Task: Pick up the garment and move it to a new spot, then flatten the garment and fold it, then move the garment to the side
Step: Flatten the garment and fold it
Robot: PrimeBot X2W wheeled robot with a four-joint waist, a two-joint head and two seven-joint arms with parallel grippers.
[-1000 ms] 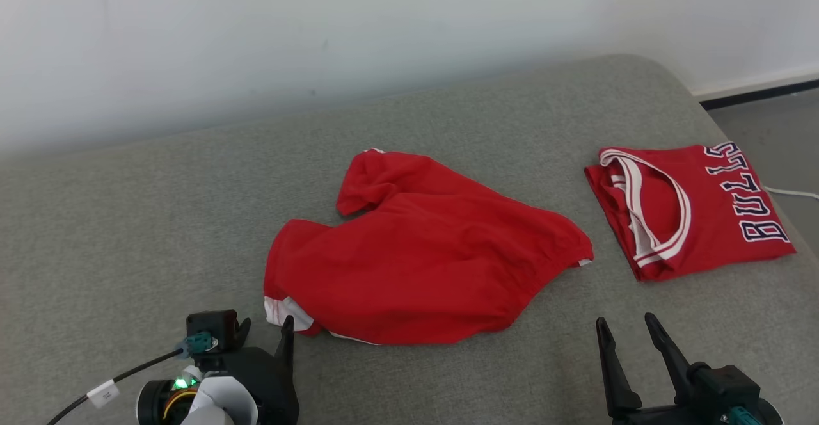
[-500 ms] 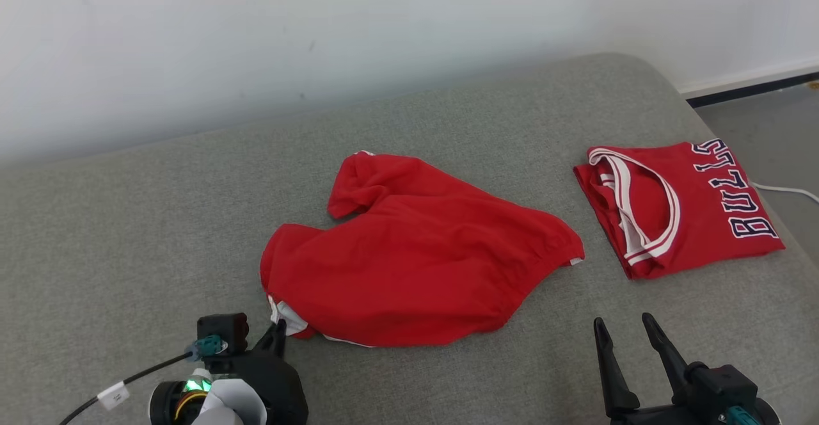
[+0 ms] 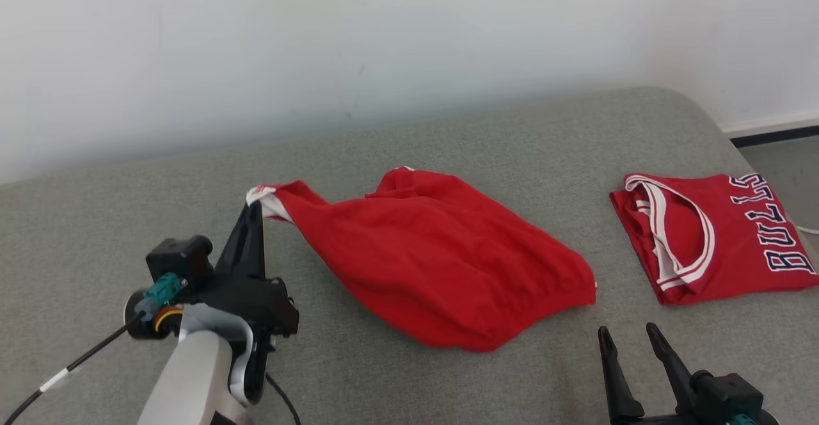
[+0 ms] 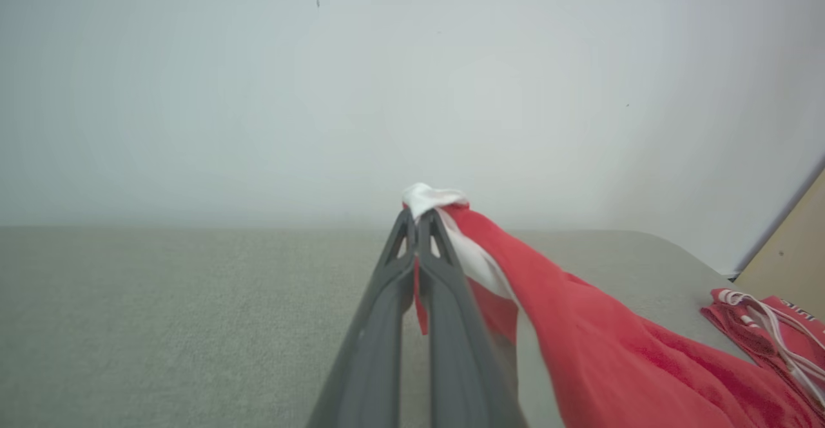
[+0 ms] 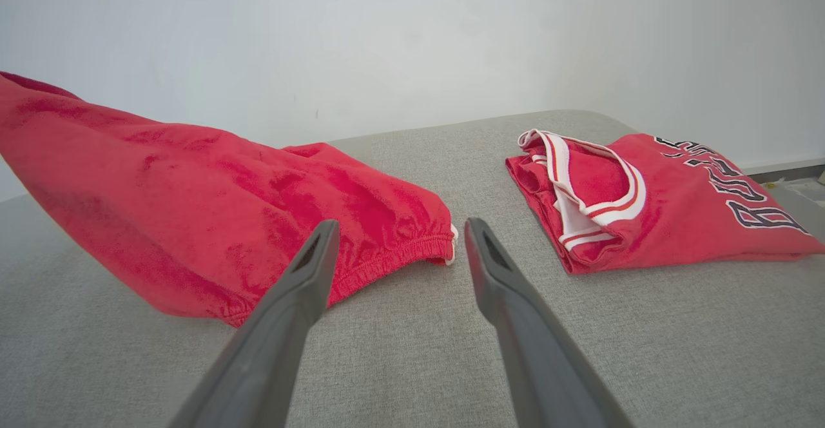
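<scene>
**Observer:** Head view: where does the garment lie, and where is there room?

**Operator:** The red garment (image 3: 448,265) lies mid-cushion. Its left corner is lifted clear and pinched between the pressed-together jaws of my left gripper (image 3: 254,206). My right gripper (image 3: 627,329) sits at the lower right, jaws spread and empty, near the garment's right edge but apart from it. A folded jersey (image 3: 716,239) lies beside the right edge of the grey cushion (image 3: 96,233). I have bare cushion to the left of the raised arm, and more behind the garment up to the wall (image 3: 384,41).

**Observer:** Left wrist view?

**Operator:** My two fingers meet on the white trim (image 4: 428,194), and the cloth drapes down to the right of them. To their left the cushion is open.

**Observer:** Right wrist view?

**Operator:** My parted fingers point at a bare strip of cushion. The garment's elastic hem (image 5: 399,251) borders that strip on the left, just past my left fingertip. The jersey borders it on the right, well apart from the hem.
</scene>
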